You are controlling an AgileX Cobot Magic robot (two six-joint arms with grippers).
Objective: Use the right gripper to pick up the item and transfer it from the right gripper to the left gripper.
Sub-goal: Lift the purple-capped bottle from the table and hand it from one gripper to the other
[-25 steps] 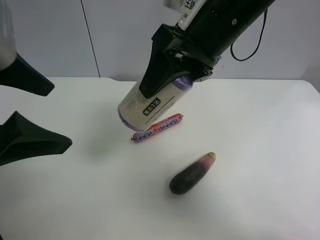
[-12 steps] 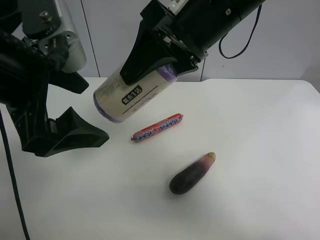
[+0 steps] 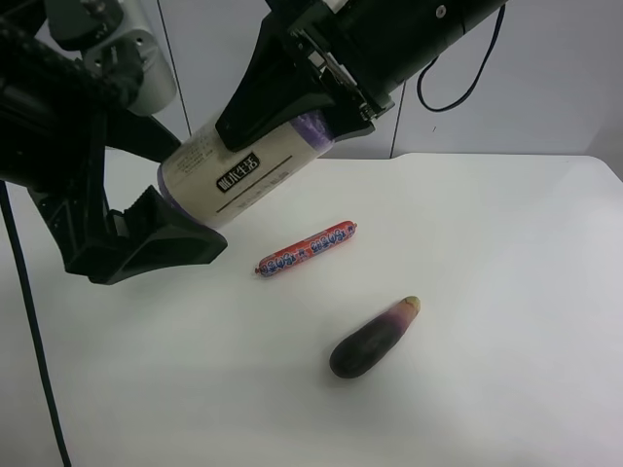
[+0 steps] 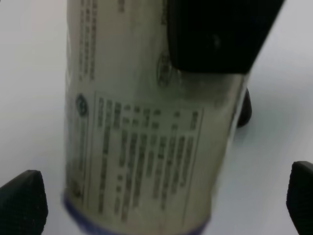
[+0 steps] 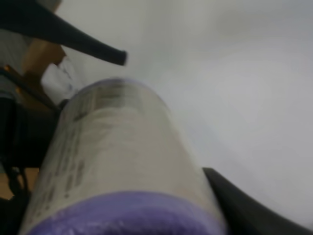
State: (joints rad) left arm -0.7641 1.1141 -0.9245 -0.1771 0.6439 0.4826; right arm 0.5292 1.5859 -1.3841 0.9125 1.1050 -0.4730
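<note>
The item (image 3: 238,175) hangs aslant above the bench (image 3: 506,292) — long axis aimed into the left claw (image 3: 195,199), lower purple end between its spread fingers (released, not gripping). The right claw (image 3: 282,126) is clenched on the end farther from the left claw.

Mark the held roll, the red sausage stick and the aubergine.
roll (image 3: 200,180), exterior high view, cream wrap beside the dark label.
sausage stick (image 3: 307,249), exterior high view, middle of its red casing.
aubergine (image 3: 373,340), exterior high view, middle of its dark body.
</note>
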